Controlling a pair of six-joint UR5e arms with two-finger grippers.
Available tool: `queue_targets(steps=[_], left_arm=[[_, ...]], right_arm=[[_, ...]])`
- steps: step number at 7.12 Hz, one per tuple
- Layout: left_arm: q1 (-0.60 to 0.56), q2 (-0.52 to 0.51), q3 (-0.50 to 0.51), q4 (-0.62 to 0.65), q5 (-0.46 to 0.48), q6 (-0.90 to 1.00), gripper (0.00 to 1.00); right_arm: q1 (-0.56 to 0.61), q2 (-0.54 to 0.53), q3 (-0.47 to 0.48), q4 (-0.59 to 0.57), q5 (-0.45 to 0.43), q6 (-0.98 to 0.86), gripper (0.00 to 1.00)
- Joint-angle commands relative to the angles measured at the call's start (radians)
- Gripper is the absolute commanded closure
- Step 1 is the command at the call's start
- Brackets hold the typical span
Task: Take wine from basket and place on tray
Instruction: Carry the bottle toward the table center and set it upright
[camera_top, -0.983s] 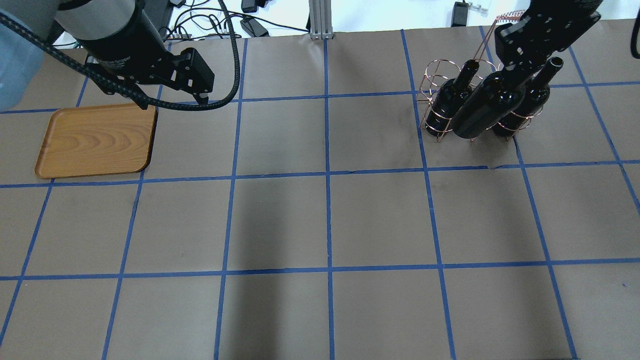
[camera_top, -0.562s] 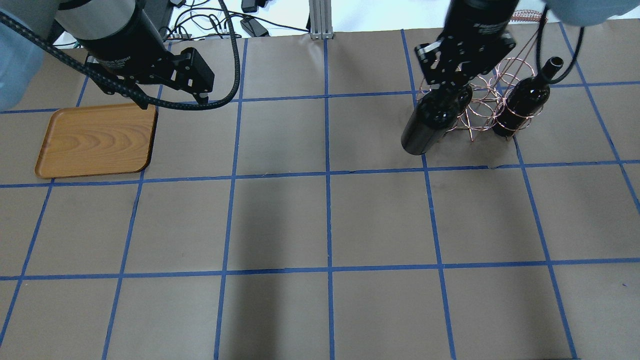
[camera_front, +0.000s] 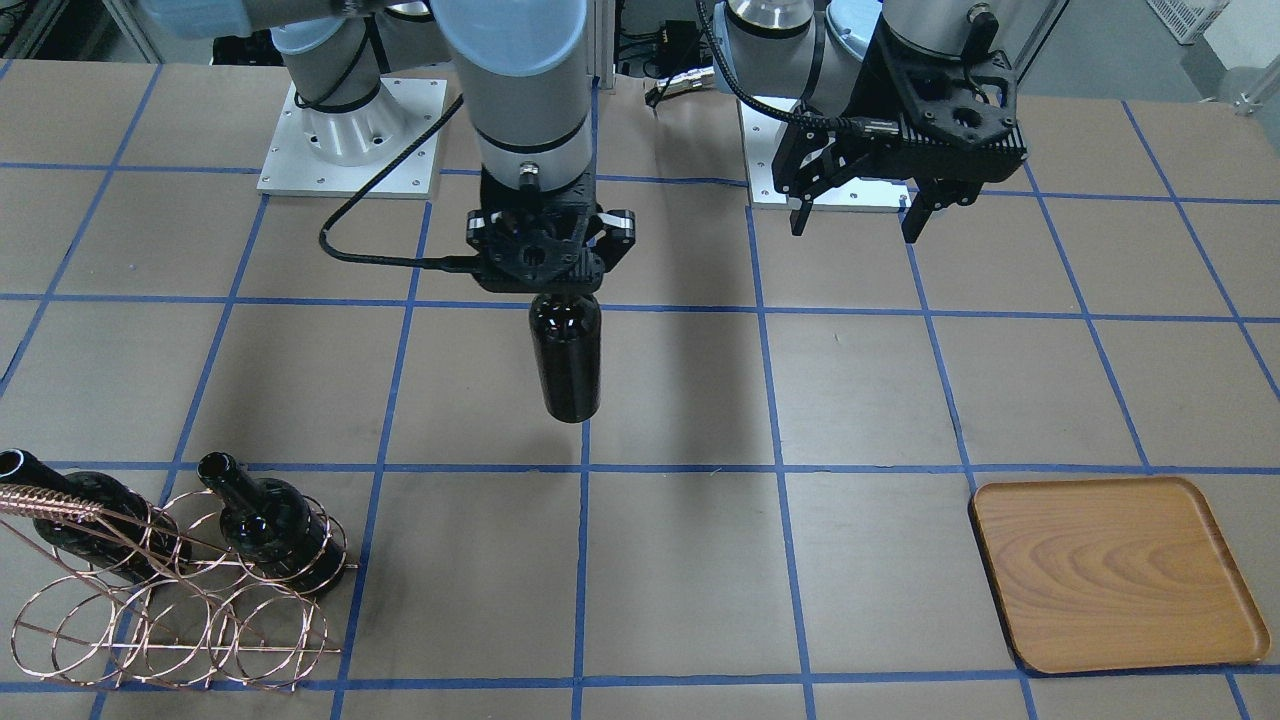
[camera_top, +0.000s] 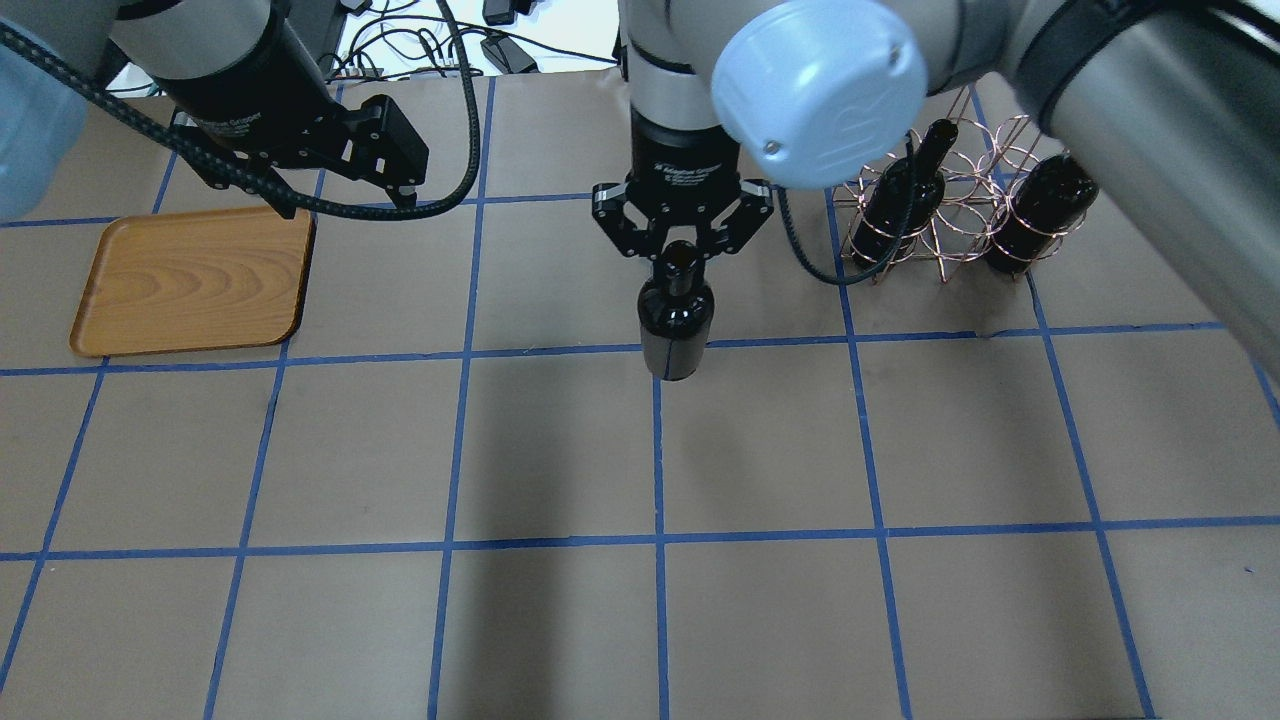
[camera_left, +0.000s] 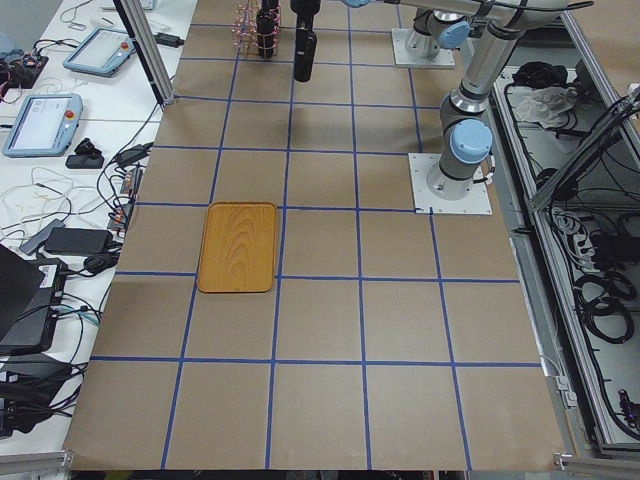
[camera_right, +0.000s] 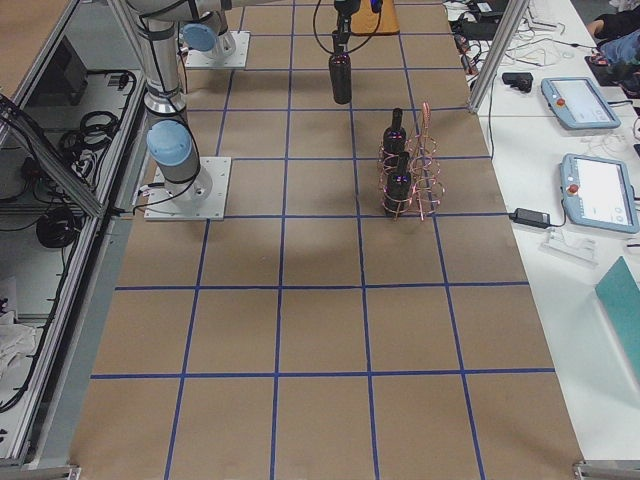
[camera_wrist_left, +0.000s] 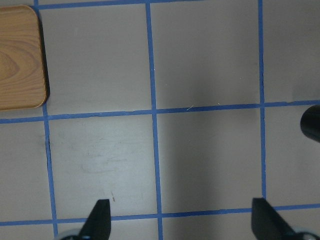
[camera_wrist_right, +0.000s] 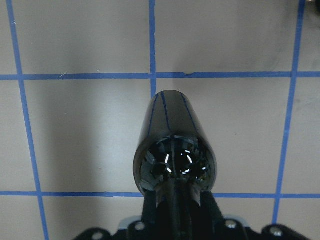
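My right gripper (camera_top: 682, 252) is shut on the neck of a near-black wine bottle (camera_top: 675, 330), which hangs upright over the table's middle; it also shows in the front view (camera_front: 566, 360) and the right wrist view (camera_wrist_right: 172, 145). The copper wire basket (camera_top: 950, 205) stands at the far right with two more bottles (camera_top: 900, 195) (camera_top: 1040, 215) in its hoops. The wooden tray (camera_top: 190, 280) lies at the far left and has nothing on it. My left gripper (camera_top: 398, 188) is open and empty, hovering just beyond the tray's right far corner; the left wrist view shows the tray's corner (camera_wrist_left: 17, 55).
The table is brown paper with a blue tape grid (camera_top: 655, 350). Cables and an aluminium post (camera_top: 640, 40) lie past the far edge. The basket's twisted handle (camera_front: 60, 500) stands above its hoops.
My right gripper has lifted the bottle out of the basket and carried it left to the table's middle. The left arm has not moved.
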Motion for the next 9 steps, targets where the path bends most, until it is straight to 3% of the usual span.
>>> queue_targets(steps=[1,3,6,7,8,9], left_arm=[[0.0,0.0,0.0,0.0,0.0,0.0,0.0],[0.0,0.0,0.0,0.0,0.0,0.0,0.0],[0.0,0.0,0.0,0.0,-0.001,0.0,0.0],[0.0,0.0,0.0,0.0,-0.001,0.0,0.0],[0.0,0.0,0.0,0.0,0.0,0.0,0.0],[0.0,0.0,0.0,0.0,0.0,0.0,0.0]], right_arm=[[0.091,0.048,0.007,-0.038,0.005,0.116,1.0],[0.122,0.069,0.02,-0.051,0.053,0.178,1.0],[0.122,0.071,0.079,-0.121,0.058,0.193,1.0],[0.122,0.073,0.079,-0.122,0.057,0.193,0.85],[0.122,0.073,0.079,-0.124,0.055,0.187,0.46],[0.122,0.074,0.079,-0.143,0.057,0.18,0.31]])
